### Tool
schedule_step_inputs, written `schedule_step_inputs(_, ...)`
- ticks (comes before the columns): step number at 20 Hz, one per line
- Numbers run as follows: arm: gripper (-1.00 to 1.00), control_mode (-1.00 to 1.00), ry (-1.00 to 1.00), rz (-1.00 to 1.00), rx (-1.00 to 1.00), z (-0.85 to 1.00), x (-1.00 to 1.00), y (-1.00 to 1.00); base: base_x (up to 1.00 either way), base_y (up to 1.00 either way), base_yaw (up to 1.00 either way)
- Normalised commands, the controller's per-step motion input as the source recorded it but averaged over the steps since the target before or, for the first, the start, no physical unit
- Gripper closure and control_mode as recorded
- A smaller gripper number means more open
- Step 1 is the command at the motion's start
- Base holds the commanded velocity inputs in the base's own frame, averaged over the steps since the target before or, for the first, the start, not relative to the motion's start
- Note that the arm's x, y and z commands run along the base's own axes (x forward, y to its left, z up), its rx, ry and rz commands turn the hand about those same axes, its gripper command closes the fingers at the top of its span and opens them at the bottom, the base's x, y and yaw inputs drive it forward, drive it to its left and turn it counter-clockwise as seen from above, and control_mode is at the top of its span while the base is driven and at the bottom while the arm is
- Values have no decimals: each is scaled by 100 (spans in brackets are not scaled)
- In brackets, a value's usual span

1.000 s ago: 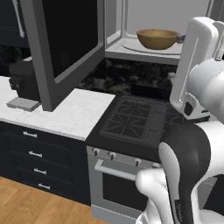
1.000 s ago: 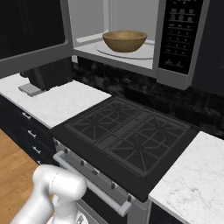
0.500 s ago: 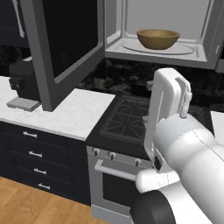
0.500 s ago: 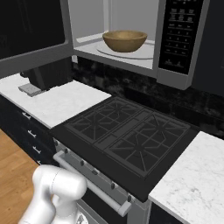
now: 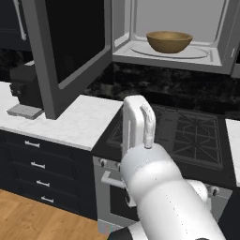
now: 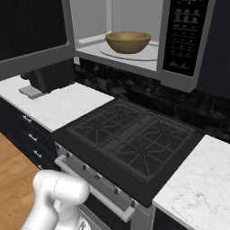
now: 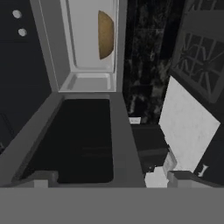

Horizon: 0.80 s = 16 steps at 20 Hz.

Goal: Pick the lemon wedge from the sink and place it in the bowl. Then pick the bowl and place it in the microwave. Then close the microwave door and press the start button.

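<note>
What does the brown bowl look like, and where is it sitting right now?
The bowl is round, wide and light brown, like wood, with a darker hollow inside. It stands upright on the round glass plate inside the open microwave, near the middle. Nothing else touches it. Whether anything lies in it cannot be told from here.

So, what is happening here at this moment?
A white robot arm works at a kitchen range. The wooden bowl stands on the glass plate inside the microwave, above the stove. The microwave door is wide open, swung out to the left. The hand camera looks at this door and the cavity behind it. The gripper holds nothing that I can see. Whether the lemon wedge lies in the bowl, I cannot tell. Closing the door and pressing start remain.
</note>
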Motion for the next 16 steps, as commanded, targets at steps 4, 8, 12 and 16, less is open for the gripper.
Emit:
schedule_step_inputs(4,-100,-100,-11,-1,0,-61,77,77,0,0,0)
schedule_step_inputs(8,-100,-100,-7,-1,0,-64,100,66,0,0,0)
schedule_step_inputs(12,-100,-100,-6,0,0,-65,86,82,0,0,0)
schedule_step_inputs(16,-100,-100,0,0,0,-52,74,75,0,0,0)
